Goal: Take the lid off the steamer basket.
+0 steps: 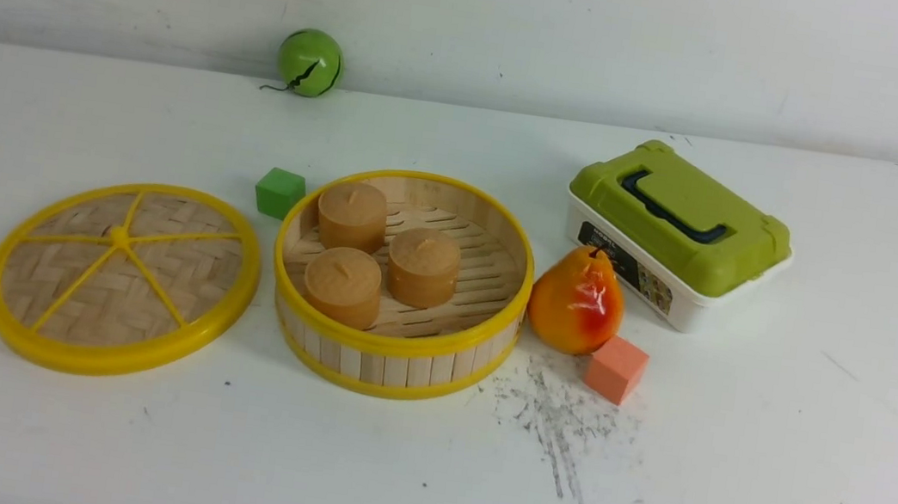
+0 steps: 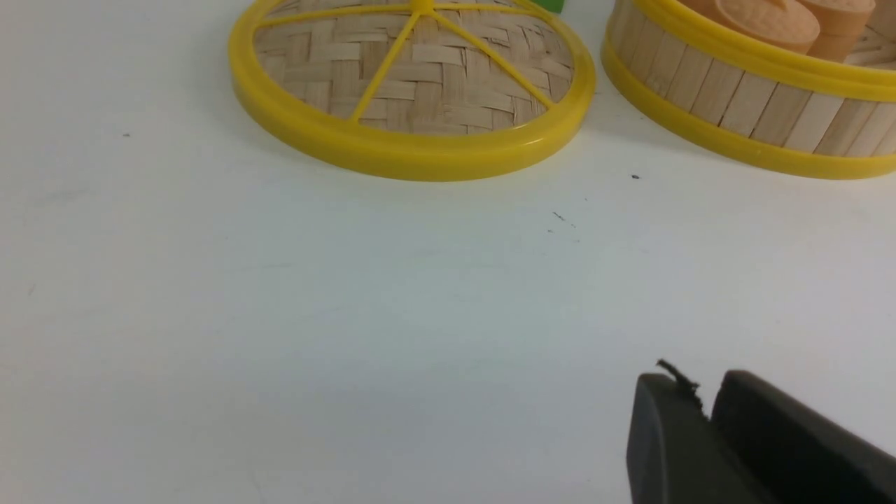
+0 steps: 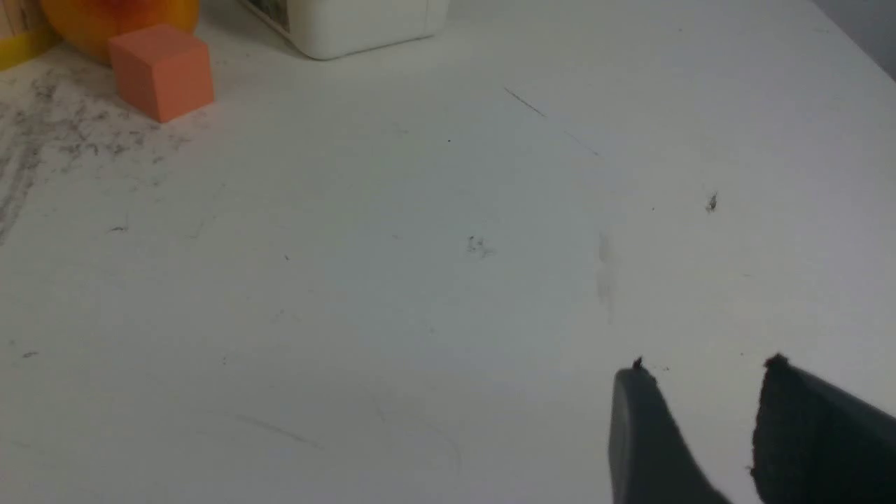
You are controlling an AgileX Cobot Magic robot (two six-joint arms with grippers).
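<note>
Lid (image 1: 121, 277) already flat on table (image 1: 420, 474) just left of steamer basket (image 1: 391, 366); left gripper (image 2: 703, 399) nearly together, empty; right gripper (image 3: 703, 378) apart; best withdrawn clear of rim

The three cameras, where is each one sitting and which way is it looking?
Front view: between the arms, facing forward at the lid, steamer basket and pear; no robot part shows.
Left wrist view: on the left arm, low over the table, facing lid and basket; its fingers show.
Right wrist view: on the right arm, facing the orange cube; its fingers show.
Shared: front and left wrist both see the lid.
</note>
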